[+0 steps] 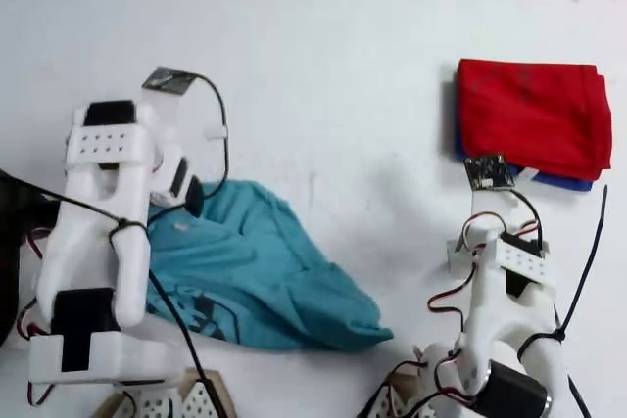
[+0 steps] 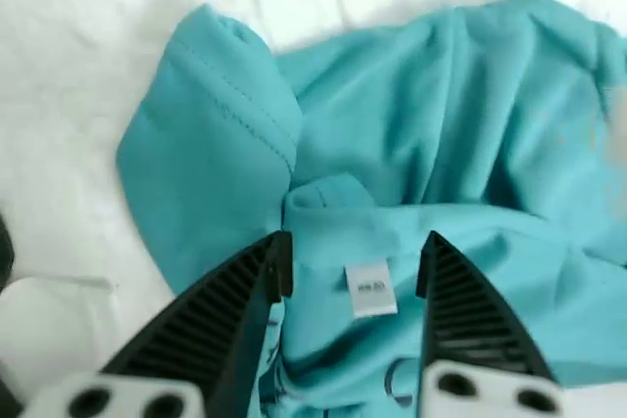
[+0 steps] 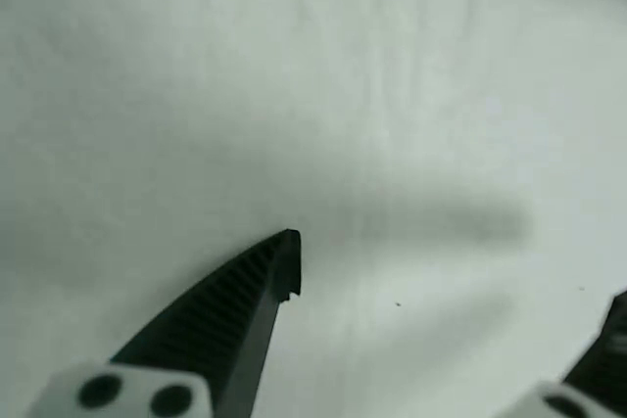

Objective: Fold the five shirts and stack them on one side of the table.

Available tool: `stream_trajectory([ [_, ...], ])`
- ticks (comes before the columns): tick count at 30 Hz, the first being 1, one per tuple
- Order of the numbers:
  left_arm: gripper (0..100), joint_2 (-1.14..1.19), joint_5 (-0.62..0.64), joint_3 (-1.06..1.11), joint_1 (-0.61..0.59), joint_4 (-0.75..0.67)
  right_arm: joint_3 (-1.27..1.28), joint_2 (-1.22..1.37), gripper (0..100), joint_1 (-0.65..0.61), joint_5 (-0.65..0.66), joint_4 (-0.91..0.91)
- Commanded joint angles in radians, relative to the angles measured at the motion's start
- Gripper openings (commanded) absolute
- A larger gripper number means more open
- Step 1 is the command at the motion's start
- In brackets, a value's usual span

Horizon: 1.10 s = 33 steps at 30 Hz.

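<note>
1. The teal shirt (image 1: 265, 271) lies crumpled and unfolded on the near left part of the white desk (image 1: 323, 66), partly under the left arm.
2. The left gripper (image 2: 353, 261) hangs just above the shirt's collar. Its fingers (image 2: 235, 310) are spread apart and grasp nothing, with the white neck label (image 2: 370, 289) between them.
3. A folded red shirt (image 1: 534, 115) sits on top of a folded blue shirt (image 1: 563, 181) on the right side of the desk, well apart from the teal one. A strip of blue shows along the edge of the red.
4. The right gripper (image 3: 453, 286) is over bare desk, its fingers released wide and holding nothing.
5. In the high view the right arm stands just on the near side of the red-and-blue stack.
</note>
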Motion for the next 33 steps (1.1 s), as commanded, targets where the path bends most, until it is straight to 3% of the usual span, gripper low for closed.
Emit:
stream_trajectory([
  [1,23,-0.032,0.006,0.068,0.008,-0.068,-0.038,0.008,45.4,-0.008,-0.005,0.004],
  [11,22,-0.034,0.006,0.199,0.008,-0.146,-0.037,0.008,45.4,-0.008,-0.005,0.005],
  [15,0,-0.041,0.006,0.188,0.011,-0.110,-0.037,0.008,45.4,-0.008,-0.005,0.005],
  [16,4,-0.043,0.006,0.188,0.012,-0.101,-0.037,0.008,45.4,-0.008,-0.005,0.005],
  [18,2,-0.043,0.006,0.168,0.014,-0.080,-0.037,0.008,45.4,-0.008,-0.005,0.005],
  [28,3,-0.044,0.008,-0.170,0.012,0.264,-0.037,0.008,45.4,-0.008,-0.005,0.005],
  [33,4,-0.034,0.009,-0.113,0.012,0.307,-0.037,0.008,45.4,-0.008,-0.005,0.005],
])
